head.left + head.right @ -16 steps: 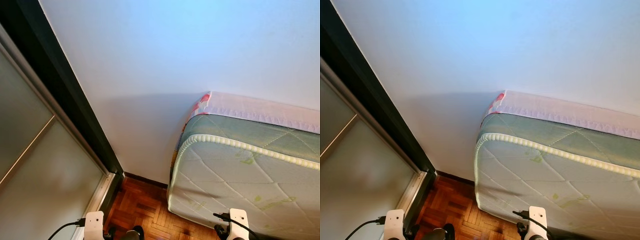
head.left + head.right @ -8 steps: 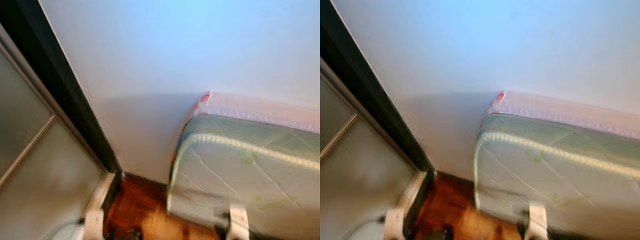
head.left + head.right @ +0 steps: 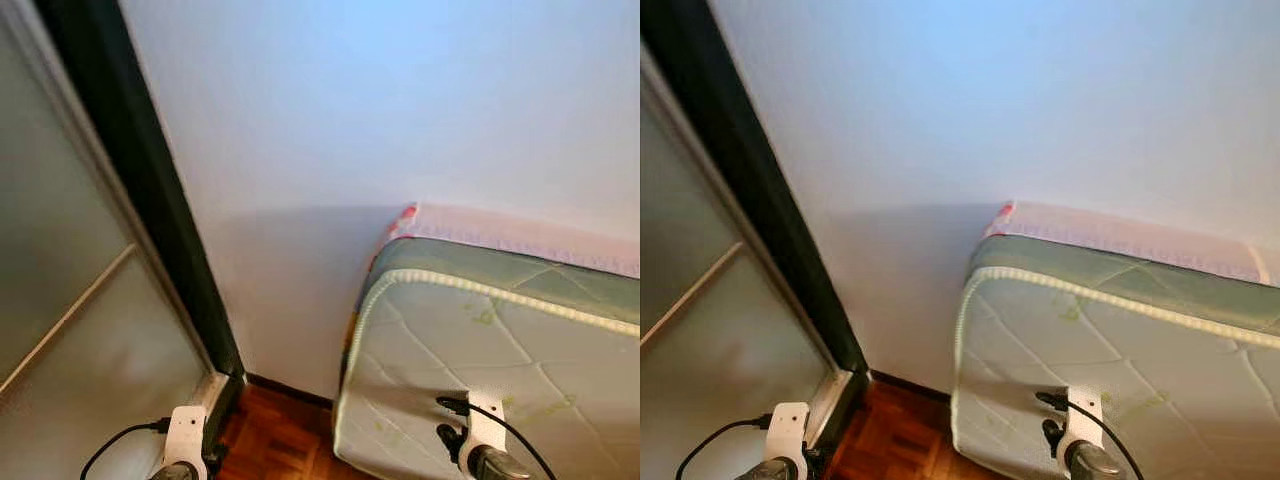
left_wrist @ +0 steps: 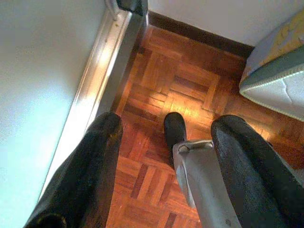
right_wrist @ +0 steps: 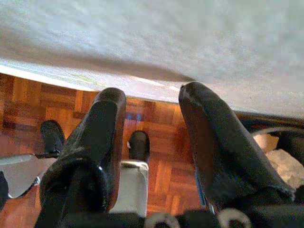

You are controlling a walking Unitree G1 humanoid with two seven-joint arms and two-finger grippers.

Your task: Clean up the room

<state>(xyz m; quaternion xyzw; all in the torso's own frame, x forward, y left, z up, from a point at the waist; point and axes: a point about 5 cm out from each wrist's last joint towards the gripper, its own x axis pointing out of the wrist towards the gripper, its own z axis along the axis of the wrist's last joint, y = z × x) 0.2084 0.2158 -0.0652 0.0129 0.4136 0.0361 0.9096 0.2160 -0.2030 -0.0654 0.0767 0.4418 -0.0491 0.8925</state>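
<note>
I face a white wall with the corner of a bare quilted mattress (image 3: 480, 330) on my right, a pink layer along its far edge. Both arms hang low; only their white wrist mounts show, the left one (image 3: 186, 430) by the door track and the right one (image 3: 484, 425) in front of the mattress. My left gripper (image 4: 166, 123) is open over parquet floor (image 4: 185, 80), nothing between its fingers. My right gripper (image 5: 153, 95) is open too, just below the mattress side (image 5: 156, 38). A crumpled white thing (image 5: 285, 166) lies low beside the right gripper.
A frosted sliding door (image 3: 60, 300) with a dark frame (image 3: 150, 200) and metal floor track (image 4: 95, 71) stands on my left. A dark skirting board (image 4: 199, 33) runs along the wall. A narrow strip of parquet lies between door and mattress; my own foot (image 4: 175, 128) stands there.
The whole picture has shifted after a blurred moment, so the camera has moved. Both wrist mounts now sit a little higher in the picture. The mattress and door stay put.
</note>
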